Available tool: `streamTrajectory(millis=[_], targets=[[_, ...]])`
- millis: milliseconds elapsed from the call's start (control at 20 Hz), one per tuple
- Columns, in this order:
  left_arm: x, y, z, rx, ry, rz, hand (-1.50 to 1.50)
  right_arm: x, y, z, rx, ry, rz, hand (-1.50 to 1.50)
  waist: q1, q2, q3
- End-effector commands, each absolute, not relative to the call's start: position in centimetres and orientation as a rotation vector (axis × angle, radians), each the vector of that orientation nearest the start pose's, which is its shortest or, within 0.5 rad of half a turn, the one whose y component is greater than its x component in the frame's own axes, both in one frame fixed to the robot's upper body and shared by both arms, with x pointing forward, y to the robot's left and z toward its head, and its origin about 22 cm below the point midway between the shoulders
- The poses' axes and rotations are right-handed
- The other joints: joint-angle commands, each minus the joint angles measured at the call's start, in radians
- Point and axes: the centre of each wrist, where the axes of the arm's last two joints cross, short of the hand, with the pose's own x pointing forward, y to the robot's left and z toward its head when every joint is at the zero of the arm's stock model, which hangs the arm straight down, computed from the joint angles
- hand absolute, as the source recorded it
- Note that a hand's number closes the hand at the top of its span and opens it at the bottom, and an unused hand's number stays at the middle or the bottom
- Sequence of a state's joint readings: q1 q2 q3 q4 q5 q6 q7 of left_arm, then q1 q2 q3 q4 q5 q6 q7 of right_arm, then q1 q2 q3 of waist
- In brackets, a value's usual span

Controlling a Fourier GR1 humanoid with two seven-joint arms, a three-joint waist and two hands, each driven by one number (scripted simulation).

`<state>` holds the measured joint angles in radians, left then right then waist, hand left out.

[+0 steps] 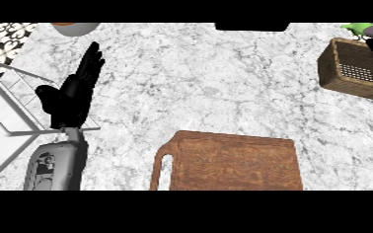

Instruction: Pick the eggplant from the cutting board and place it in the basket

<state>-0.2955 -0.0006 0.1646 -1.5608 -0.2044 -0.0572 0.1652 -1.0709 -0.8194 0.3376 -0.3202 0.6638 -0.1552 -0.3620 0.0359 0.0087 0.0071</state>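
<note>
The brown wooden cutting board (233, 163) lies at the bottom centre with its handle slot to the left, and nothing shows on its top. The woven brown basket (348, 68) sits at the right edge, partly cut off by the view. No eggplant is plainly visible. A small green piece (361, 28) pokes in at the top right corner just above the basket; I cannot tell what it is. My left hand (73, 96) rests open at the left, fingers straight and pointing up, holding nothing. My right hand does not show.
A white wire rack (18, 103) lies at the left edge beside my left forearm. A grey bowl (74, 27) is cut off at the top left. A black object (252, 26) sits at the top edge. The counter is marbled white.
</note>
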Motion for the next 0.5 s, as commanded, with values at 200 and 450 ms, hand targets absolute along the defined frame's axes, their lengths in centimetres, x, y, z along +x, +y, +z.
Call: streamTrajectory(millis=[200,450], targets=[[29.6,27.7,6.6,0.259,-1.555,-0.042,0.00,41.4,-43.2,18.5,-1.214,-1.216,1.279,1.50,0.000,0.001,-0.006],[30.4,27.9,5.2,0.248,-1.543,-0.052,0.00,42.0,-42.5,18.4,-1.187,-1.222,1.251,1.50,0.004,0.009,-0.006]])
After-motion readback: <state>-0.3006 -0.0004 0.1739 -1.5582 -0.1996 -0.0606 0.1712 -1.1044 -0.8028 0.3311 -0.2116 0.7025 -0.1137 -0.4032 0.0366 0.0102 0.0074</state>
